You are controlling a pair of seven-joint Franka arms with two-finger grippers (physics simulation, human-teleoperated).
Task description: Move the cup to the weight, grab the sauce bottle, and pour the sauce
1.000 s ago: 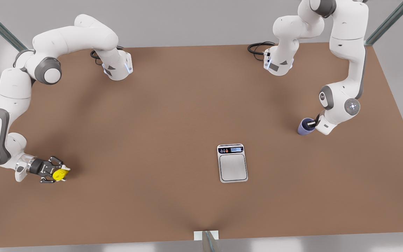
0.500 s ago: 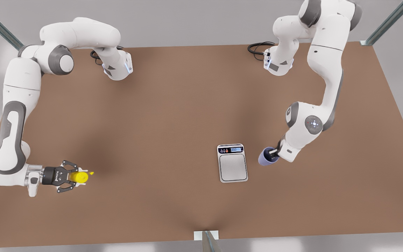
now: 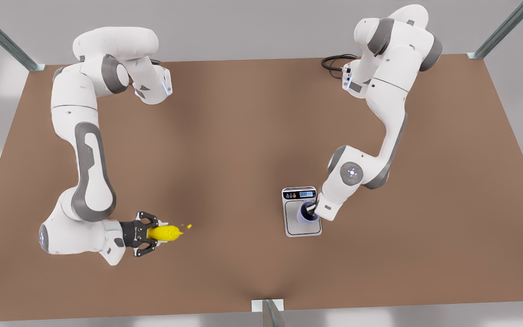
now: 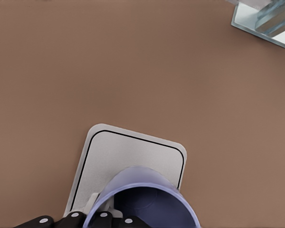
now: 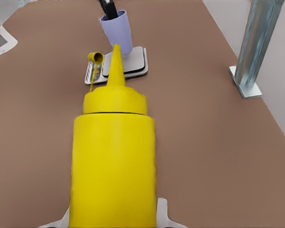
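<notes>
Right gripper, toward the tabletop's near-left corner in the front view, had its fingers clamped on the body of the sauce bottle. The bottle lay roughly horizontal, long axis along the table's near edge, nozzle pointing at the weight. A small yellow cap or blob hung just off the nozzle tip in the right wrist view; could not tell which.

Weight sat right of centre, nearer the near edge, display strip on its far side. The cup stood upright over the plate, toward the plate's right side; whether its base had touched down could not be told. Left gripper pinched the cup's rim, one finger reaching inside.

Key relation: the bottle was well apart from the cup, with bare brown tabletop between, nothing in the path. Judged that the right arm must carry the bottle across toward the cup's mouth and tip it nozzle-down. The left gripper at the rim could crowd the pour. A metal bracket stood at the near edge, out of the way.
</notes>
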